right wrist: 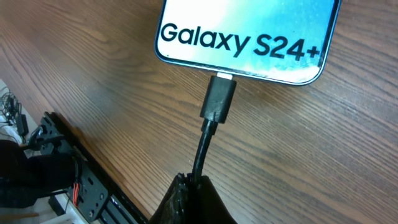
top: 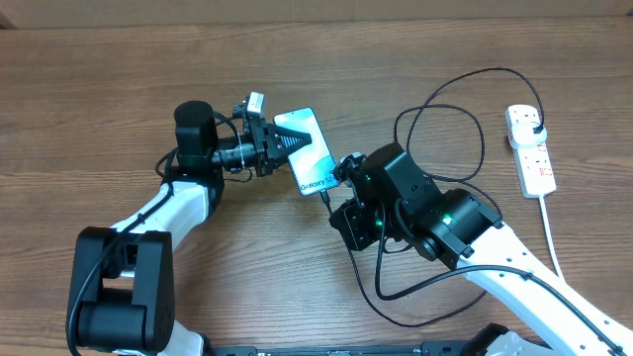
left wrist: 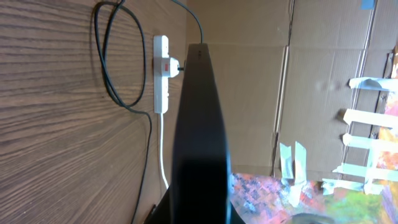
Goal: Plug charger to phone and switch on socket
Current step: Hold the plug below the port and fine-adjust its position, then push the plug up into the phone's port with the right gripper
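Above a wooden table (top: 119, 59): phone (top: 309, 150) held flat at the centre, screen lit. On its plain end, left gripper (top: 285, 141), jaws pressed together, holding it up. At the lettered end, right gripper (right wrist: 191, 186) pinching the charger (right wrist: 217, 99) just behind its connector, silver tip showing at the port. Well to the right, socket (top: 531, 150). Risk of a bent tip or skidding phone from any off-axis push.

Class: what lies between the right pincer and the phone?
Right wrist view: the charger, its connector and a short run of cable, bridges the right pincer and the phone.
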